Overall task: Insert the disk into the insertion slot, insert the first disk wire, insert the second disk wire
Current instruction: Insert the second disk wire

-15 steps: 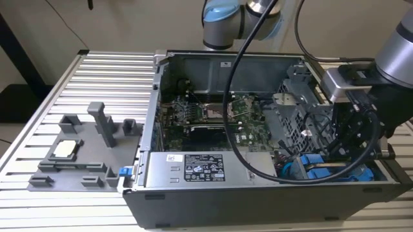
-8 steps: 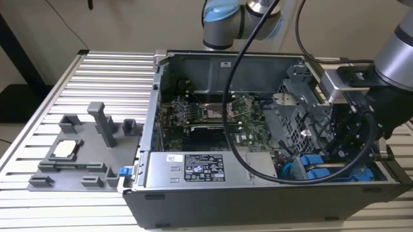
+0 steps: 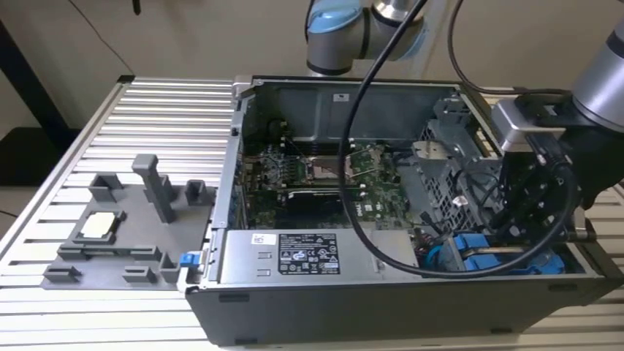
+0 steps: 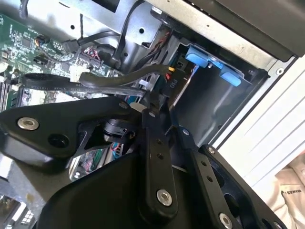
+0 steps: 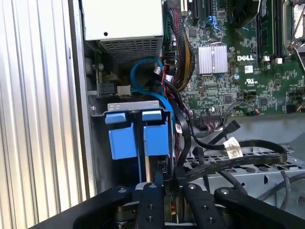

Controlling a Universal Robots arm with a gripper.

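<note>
Two blue-fronted carriers are seen side by side in the insertion slot (image 5: 138, 107) of the grey metal drive cage, at the lower corner of the open computer case (image 3: 322, 307) on the exterior view's right. Which of the two holds the disk (image 5: 156, 138) cannot be told with certainty; the one nearer the cables is taken for it, with the second carrier (image 5: 122, 140) just beside it, toward the case wall. In the exterior view the blue fronts (image 3: 487, 259) are seen low in the case beside the silver labelled power-supply box (image 3: 302, 256).

The jaws of the gripper (image 5: 164, 183) are seen part open at a thin black wire connector (image 4: 155, 98) right at the rear of the disk, in both wire-crowded wrist views. A flat black cable (image 5: 238, 157) with a white tag is draped over the perforated cage beside it, and a blue cable (image 5: 143, 76) loops above the carriers.

The green motherboard (image 3: 332, 172) lies deeper in the case. The case rests on a ribbed metal tabletop (image 3: 146, 124), where a grey fixture tray (image 3: 127, 241) stands right beside the case on the exterior view's left.
</note>
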